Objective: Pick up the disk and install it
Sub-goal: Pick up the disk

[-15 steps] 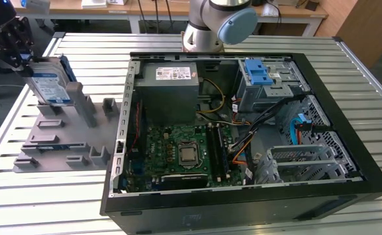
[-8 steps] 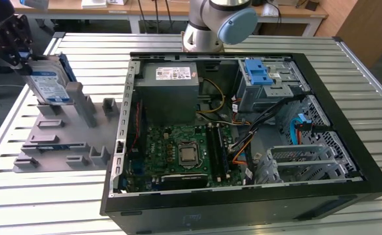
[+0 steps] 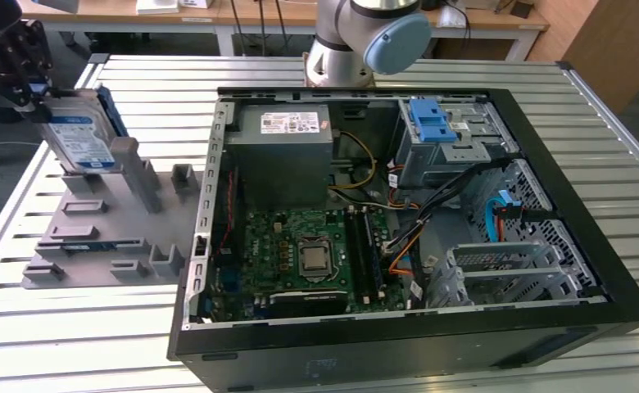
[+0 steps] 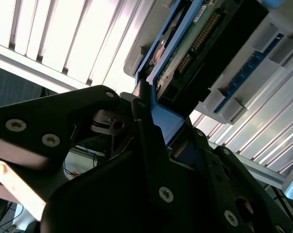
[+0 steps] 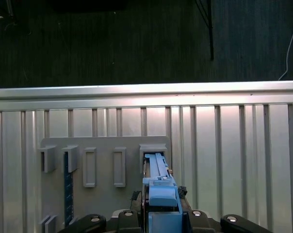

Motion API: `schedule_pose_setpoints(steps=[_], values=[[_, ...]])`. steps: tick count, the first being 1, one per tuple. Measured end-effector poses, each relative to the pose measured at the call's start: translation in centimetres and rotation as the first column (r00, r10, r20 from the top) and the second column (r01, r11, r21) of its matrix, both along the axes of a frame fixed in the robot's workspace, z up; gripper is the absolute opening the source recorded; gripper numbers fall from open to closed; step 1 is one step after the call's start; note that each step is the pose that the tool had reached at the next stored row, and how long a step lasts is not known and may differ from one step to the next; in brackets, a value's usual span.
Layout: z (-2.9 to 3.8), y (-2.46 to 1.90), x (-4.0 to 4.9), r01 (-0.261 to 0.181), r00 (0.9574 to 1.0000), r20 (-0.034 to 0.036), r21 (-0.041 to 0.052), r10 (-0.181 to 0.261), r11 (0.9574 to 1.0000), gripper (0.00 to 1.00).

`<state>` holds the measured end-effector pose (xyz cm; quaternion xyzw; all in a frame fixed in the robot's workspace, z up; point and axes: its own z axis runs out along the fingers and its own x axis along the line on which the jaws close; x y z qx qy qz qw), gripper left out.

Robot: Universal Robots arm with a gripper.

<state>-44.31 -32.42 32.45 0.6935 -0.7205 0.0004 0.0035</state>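
The disk (image 3: 79, 141) was clamped in the gripper (image 3: 33, 90) jaws; a grey holder (image 3: 101, 246) was seen below them, a computer case (image 3: 407, 352) well aside.

The disk (image 3: 79, 137) is silver, white and blue.

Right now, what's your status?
Gripper shut on the disk. Disk upright at the grey fixture, outside the open case. Cables cross inside the case.
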Motion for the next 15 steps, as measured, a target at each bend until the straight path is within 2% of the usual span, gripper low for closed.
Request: schedule_pose_setpoints(steps=[15], values=[[0.92, 0.0, 0.0, 0.0, 1.0, 0.0, 0.0, 0.0, 1.0, 0.36]])
